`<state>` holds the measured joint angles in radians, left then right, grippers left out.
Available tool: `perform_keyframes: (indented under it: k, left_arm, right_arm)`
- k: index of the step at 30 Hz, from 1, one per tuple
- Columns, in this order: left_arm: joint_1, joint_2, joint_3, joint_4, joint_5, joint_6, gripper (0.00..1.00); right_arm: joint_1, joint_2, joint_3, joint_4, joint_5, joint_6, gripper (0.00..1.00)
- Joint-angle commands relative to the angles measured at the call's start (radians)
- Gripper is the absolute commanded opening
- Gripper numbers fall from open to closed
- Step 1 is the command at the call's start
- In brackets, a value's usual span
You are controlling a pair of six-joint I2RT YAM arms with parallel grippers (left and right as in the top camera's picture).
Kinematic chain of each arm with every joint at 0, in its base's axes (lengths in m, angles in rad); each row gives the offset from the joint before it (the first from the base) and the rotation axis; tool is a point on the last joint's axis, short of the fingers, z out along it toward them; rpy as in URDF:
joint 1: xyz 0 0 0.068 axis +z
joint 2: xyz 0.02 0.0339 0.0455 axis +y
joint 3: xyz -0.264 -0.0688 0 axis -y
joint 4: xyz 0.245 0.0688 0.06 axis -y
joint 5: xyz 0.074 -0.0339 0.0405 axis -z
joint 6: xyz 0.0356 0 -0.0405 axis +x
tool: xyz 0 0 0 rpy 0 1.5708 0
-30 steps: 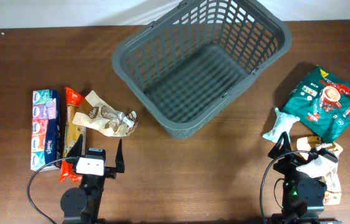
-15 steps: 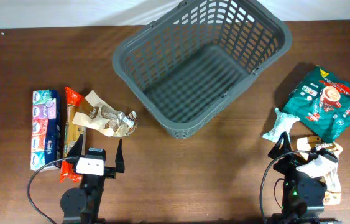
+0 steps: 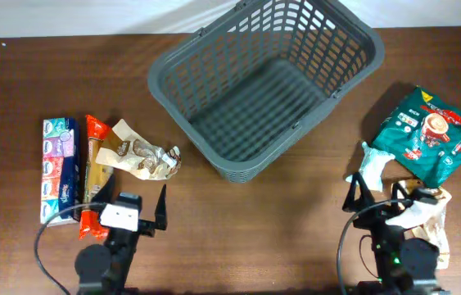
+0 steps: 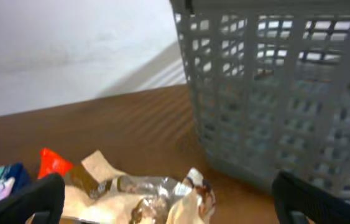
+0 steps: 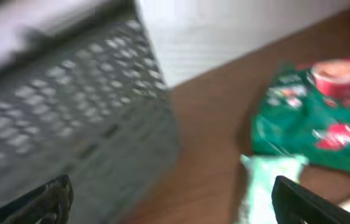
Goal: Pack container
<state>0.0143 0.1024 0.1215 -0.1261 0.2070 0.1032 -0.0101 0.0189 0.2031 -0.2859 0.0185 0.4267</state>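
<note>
The dark grey lattice basket point(image 3: 353, 37) stands at the back centre, empty; it also shows in the left wrist view point(image 4: 274, 93) and, blurred, in the right wrist view point(image 5: 69, 112). My left gripper point(image 3: 134, 199) is open and empty, just in front of a crinkled beige and silver snack packet point(image 3: 140, 156), which also shows in the left wrist view point(image 4: 143, 193). My right gripper point(image 3: 380, 197) is open and empty, near a small mint-white packet point(image 3: 372, 162), seen also in the right wrist view point(image 5: 268, 186).
A blue and purple tissue pack point(image 3: 58, 168) and an orange-red packet point(image 3: 95, 168) lie at the left. A green packet point(image 3: 427, 135) lies at the right, with beige packets point(image 3: 435, 215) beside the right arm.
The right arm has shifted and turned a little to the left; its wrist view is motion-blurred. The left arm has barely moved. No packet has moved.
</note>
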Motion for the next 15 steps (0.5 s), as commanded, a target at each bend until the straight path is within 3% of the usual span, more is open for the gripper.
perform_keyframes:
  k: [1,3,6,8,12,15]
  left_arm:
    - [0.006,0.161,0.222,-0.045,0.042,-0.013,0.99]
    - [0.006,0.258,0.331,-0.063,0.043,-0.013,0.99]
    - [0.006,0.475,0.621,-0.154,0.094,-0.013,0.99]
    - [0.005,0.602,0.814,-0.268,0.11,-0.013,0.99]
    - [0.005,0.843,1.256,-0.604,0.13,-0.013,0.99]
    - [0.005,0.86,1.315,-0.669,0.147,-0.013,0.99]
  right_arm:
    - [0.01,0.051,0.177,-0.044,-0.117,-0.011,0.99]
    - [0.01,0.106,0.269,-0.092,-0.141,-0.011,0.99]
    - [0.01,0.279,0.55,-0.271,-0.19,-0.09,0.99]
    - [0.01,0.396,0.74,-0.414,-0.198,-0.109,0.99]
    - [0.01,0.724,1.262,-0.864,-0.232,-0.214,0.99]
    - [0.01,0.841,1.429,-1.009,-0.199,-0.247,0.99]
